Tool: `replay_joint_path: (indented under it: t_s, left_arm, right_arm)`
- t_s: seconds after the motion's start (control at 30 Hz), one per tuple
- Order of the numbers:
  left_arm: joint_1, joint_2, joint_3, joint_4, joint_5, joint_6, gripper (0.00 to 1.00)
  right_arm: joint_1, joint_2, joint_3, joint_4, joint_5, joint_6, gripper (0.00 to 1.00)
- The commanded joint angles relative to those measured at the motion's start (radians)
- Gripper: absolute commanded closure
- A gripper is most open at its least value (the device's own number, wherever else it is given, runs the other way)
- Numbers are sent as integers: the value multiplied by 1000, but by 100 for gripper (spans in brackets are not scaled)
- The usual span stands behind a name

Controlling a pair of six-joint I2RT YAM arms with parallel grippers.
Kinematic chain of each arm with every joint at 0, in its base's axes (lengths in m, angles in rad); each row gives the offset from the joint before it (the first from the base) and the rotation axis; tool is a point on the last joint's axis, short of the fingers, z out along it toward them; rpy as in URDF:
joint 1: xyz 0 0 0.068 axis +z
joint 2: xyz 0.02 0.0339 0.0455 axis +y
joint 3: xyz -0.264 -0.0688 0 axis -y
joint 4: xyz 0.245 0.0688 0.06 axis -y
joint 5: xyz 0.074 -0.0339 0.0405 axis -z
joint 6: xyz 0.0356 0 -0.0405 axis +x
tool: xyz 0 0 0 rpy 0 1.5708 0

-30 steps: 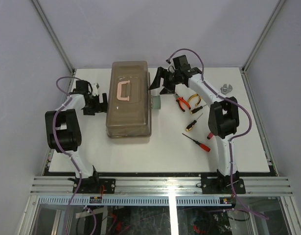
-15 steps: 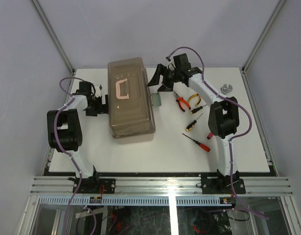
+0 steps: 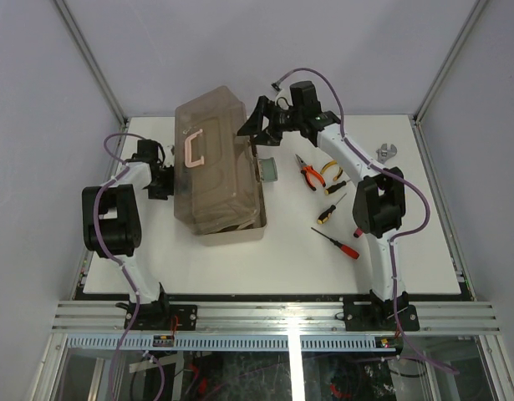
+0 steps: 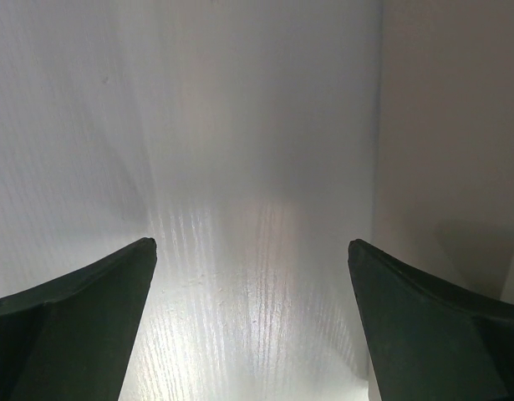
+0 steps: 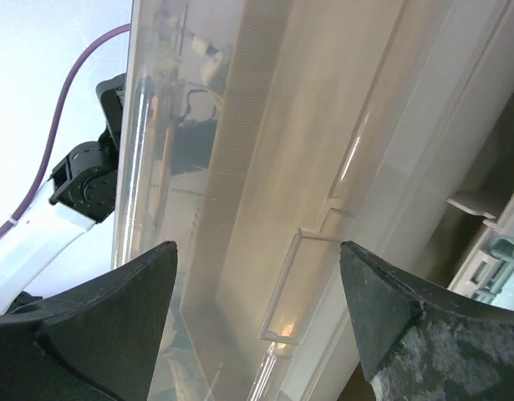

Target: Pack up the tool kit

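Note:
The translucent tan toolbox (image 3: pixel 216 180) sits left of centre. Its lid (image 3: pixel 208 134) with the pink handle (image 3: pixel 192 148) is tilted up, raised on its right side. The pale green latch (image 3: pixel 267 170) hangs on the box's right side. My right gripper (image 3: pixel 251 127) is open at the lid's raised right edge; its wrist view shows the lid's underside (image 5: pixel 265 167) close up between the fingers (image 5: pixel 114 309). My left gripper (image 3: pixel 168 180) is open at the box's left side, over bare table (image 4: pixel 240 251). Red-handled pliers (image 3: pixel 308 174), yellow-handled pliers (image 3: pixel 332 170) and screwdrivers (image 3: pixel 337 244) lie to the right.
A grey metal wrench (image 3: pixel 385 151) lies at the far right back. A black and yellow screwdriver (image 3: pixel 328 210) lies between the pliers and the red screwdriver. The right arm's base column (image 3: pixel 375 209) stands right of the tools. The table's edges are bounded by a metal frame.
The toolbox lid has swung up and to the left from shut to tilted open. My right gripper rose and moved left with the lid's edge. The left gripper stayed in place.

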Motion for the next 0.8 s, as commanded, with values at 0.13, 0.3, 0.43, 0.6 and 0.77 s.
replay_joint_path:
  t_s: [0.13,0.3,0.43,0.6,0.77]
  left_arm:
    - [-47,12,22,34,80,14,4]
    - [-48,6,16,34,86,18,4]
    - [-47,6,16,33,91,23,4]
    - [-47,9,22,25,97,28,4]
    - [-48,16,35,19,102,29,4]
  right_arm:
    - [71,16,6,133,-120,76,15]
    - [80,34,-28,207,-156,134,15]
    - [87,59,-2,108,-135,73,14]
    - [91,75,45,-100,-69,-58,13]
    - [91,76,67,-184,-33,-119,11]
